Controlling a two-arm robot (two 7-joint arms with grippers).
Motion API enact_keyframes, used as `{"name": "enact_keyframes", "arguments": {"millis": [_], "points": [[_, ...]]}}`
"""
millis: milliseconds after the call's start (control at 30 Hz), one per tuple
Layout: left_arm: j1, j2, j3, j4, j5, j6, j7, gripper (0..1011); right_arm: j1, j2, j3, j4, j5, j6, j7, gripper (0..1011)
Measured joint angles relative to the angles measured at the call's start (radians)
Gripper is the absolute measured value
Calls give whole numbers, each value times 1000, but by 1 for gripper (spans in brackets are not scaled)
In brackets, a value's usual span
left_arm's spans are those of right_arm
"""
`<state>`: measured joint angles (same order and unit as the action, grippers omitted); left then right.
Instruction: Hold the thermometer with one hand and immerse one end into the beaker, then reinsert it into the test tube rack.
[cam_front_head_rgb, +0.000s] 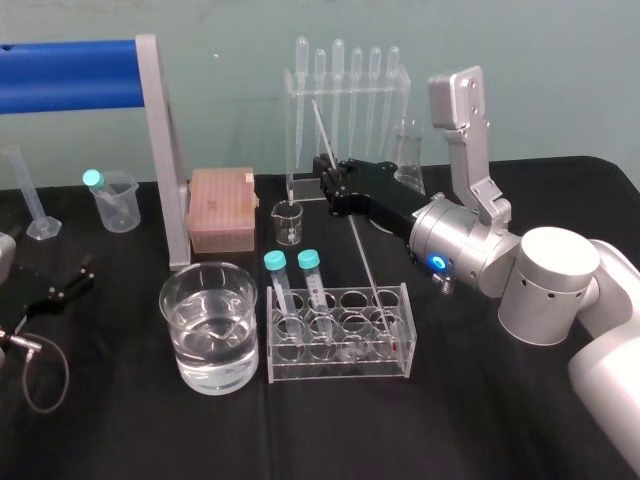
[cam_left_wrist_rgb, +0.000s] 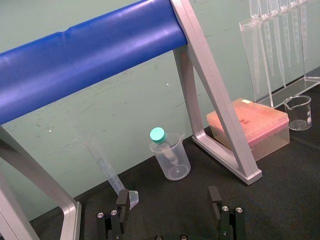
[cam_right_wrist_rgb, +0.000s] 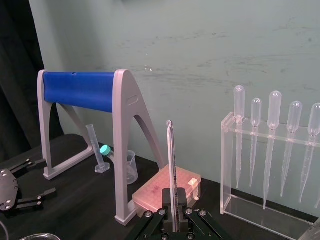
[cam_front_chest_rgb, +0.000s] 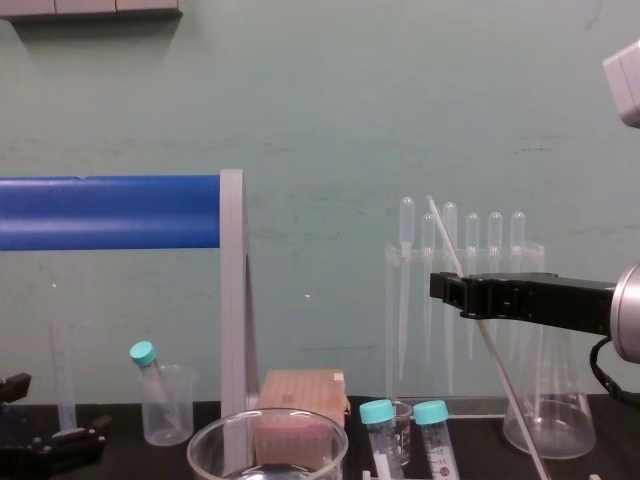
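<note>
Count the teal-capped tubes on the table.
3. The left tube and the right tube stand side by side in the front test tube rack, right of the large beaker. The third tube leans in the small plastic beaker, far left.

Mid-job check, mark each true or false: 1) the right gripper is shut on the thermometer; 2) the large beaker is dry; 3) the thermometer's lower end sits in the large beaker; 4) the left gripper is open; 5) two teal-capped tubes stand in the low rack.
1) True: the right gripper is shut on the thermometer.
2) False: the large beaker holds clear liquid.
3) False: the thermometer slants down to the low test tube rack, to the right of the beaker.
4) True: the left gripper rests open, low at the table's left side.
5) True: both teal-capped tubes stand in the rack's left part.
</note>
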<state>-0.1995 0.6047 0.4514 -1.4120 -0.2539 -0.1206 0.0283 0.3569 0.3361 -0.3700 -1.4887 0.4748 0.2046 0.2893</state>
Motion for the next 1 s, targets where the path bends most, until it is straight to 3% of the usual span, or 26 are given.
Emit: {"name": "enact_keyframes", "arguments": {"millis": [267,500,1000], "points": [[0,0,0,0,0,0,0,1008,-2,-1,5,-2,-2,-9,1,55],[0,0,0,0,0,0,0,1008,-12,-6,32,-23,2,-66,14,55],[0,0,0,0,0,0,0,1008,29,-20,71,-78,98,-195,116,55]]}}
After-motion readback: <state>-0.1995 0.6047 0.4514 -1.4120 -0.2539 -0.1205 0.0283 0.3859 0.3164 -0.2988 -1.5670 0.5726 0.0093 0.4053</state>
